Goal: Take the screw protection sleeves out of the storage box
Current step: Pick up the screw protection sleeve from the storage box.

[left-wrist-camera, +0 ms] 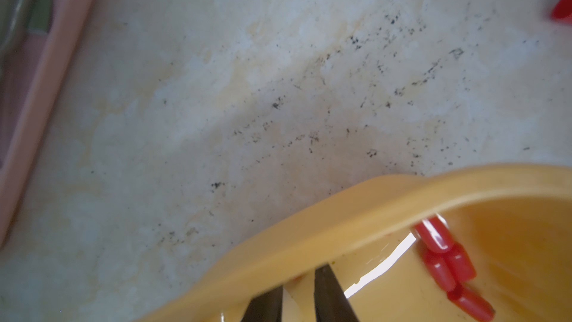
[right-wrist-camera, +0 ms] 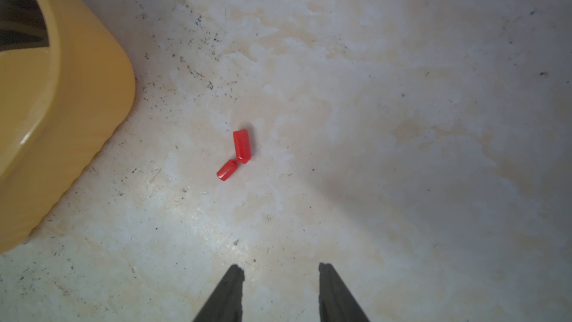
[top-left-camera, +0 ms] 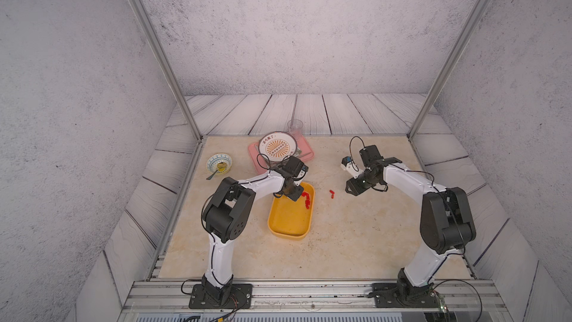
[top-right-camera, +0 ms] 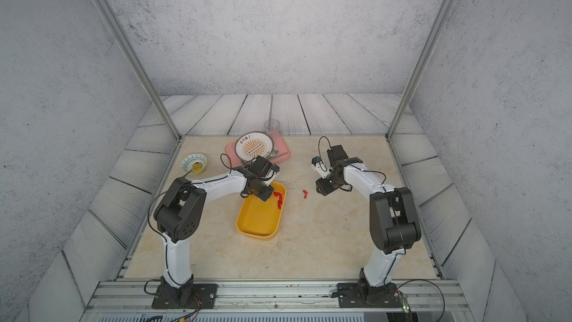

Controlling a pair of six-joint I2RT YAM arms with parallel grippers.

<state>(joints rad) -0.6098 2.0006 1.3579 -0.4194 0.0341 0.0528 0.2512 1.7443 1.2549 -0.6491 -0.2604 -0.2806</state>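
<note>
On the left gripper (left-wrist-camera: 297, 283) the fingers stand narrowly parted, nothing seen between them, dipped inside the yellow storage box (left-wrist-camera: 340, 212) beside its rim, likely reaching for the red screw protection sleeves (left-wrist-camera: 445, 261) bunched against that wall. 2 more sleeves (right-wrist-camera: 241, 150) lie on open tabletop (right-wrist-camera: 402, 119) near the box, where the right gripper (right-wrist-camera: 280, 269) hovers spread and empty.

Both top views: mounted high above the arm bases (top-left-camera: 219, 295), side by side, looking steeply down and forward. They cover the whole tabletop (top-left-camera: 340, 243), with the storage box (top-left-camera: 289, 221) near centre.

Left wrist view: very close over the storage box's far end, facing the tabletop beyond it.

Right wrist view: close, looking down just beside the storage box.

All four views share that far end. The right wrist and both top views also share two loose sleeves (right-wrist-camera: 242, 147) beside it.
</note>
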